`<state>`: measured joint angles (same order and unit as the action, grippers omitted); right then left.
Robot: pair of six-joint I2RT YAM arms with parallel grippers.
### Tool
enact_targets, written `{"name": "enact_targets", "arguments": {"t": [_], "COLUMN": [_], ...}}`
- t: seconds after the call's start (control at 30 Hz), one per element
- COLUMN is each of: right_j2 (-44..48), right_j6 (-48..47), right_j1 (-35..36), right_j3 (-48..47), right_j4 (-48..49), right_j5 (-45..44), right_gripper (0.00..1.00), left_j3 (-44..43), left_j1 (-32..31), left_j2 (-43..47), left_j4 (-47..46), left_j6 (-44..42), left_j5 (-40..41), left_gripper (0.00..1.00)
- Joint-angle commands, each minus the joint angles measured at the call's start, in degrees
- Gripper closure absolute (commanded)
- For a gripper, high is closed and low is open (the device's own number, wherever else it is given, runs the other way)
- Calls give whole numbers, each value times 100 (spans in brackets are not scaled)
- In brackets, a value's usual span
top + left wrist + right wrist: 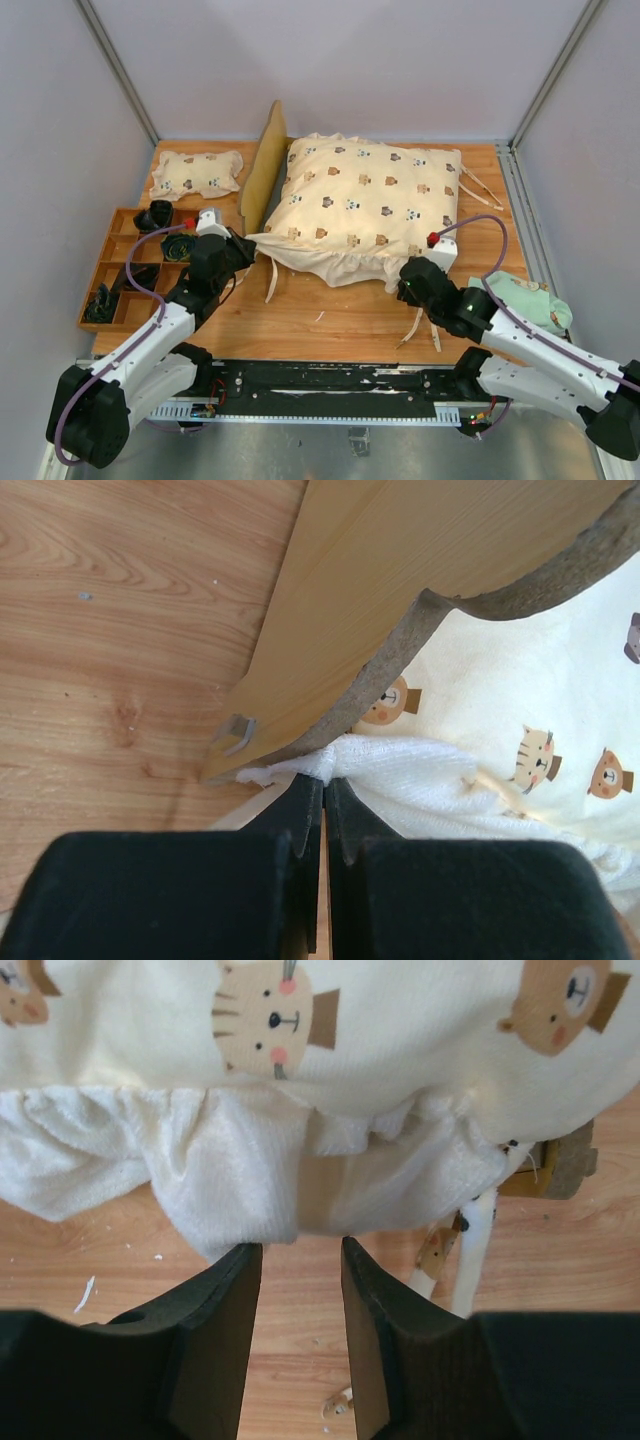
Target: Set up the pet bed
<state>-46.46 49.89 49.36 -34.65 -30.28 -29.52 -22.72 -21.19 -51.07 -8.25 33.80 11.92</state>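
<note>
Finding the pet bed (262,172) straight ahead of both sets of fingertips, mostly buried under the quilt (370,205), with only the headboard (400,570) showing, tilting just beyond and above the left gripper (322,785)

Reading the long axis as running crosswise to both grippers, headboard end in front of the left one, foot end out toward the right gripper (298,1252)

Clenching the left jaws tight, seemingly pinching the corner of the quilt's white ruffle (400,770) right at the tips, beside the headboard's lower corner

Standing the right jaws released and apart, grasping nothing, with the ruffle hanging just past the tips and not between them

Judging the left arm nearer the frame itself, close under the headboard, and the right arm nearer only to cloth

Judging the coming move as hinging on that ruffle lying dead ahead of the open right tips, needing only a short advance before closing
</note>
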Motion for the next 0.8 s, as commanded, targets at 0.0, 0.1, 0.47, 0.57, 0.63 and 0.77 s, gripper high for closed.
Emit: {"name": "enact_targets", "arguments": {"t": [0.0,0.1,0.47,0.57,0.63,0.77], "right_j2": [-358,-509,144,250,231,76], "right_j6": [702,1074,1439,1428,1502,1590], "right_j1": [-56,-54,-49,-50,-42,-49], "right_j3": [-114,-286,-143,-51,-55,-45], "right_j4": [76,-342,-814,-694,-726,-586], "right_j5": [-780,-786,-601,-789,-943,-1167], "right_gripper": [62,62,62,64,61,59], "left_j3": [-45,-31,46,143,206,296], "left_j1": [10,5,10,9,10,5], "left_j2": [-29,-43,79,80,79,67], "left_j4": [-161,-91,22,30,42,34], "left_j6": [-52,-12,65,202,225,303], "left_j5": [119,130,122,208,247,240], "left_gripper": [100,100,100,100,100,100]}}
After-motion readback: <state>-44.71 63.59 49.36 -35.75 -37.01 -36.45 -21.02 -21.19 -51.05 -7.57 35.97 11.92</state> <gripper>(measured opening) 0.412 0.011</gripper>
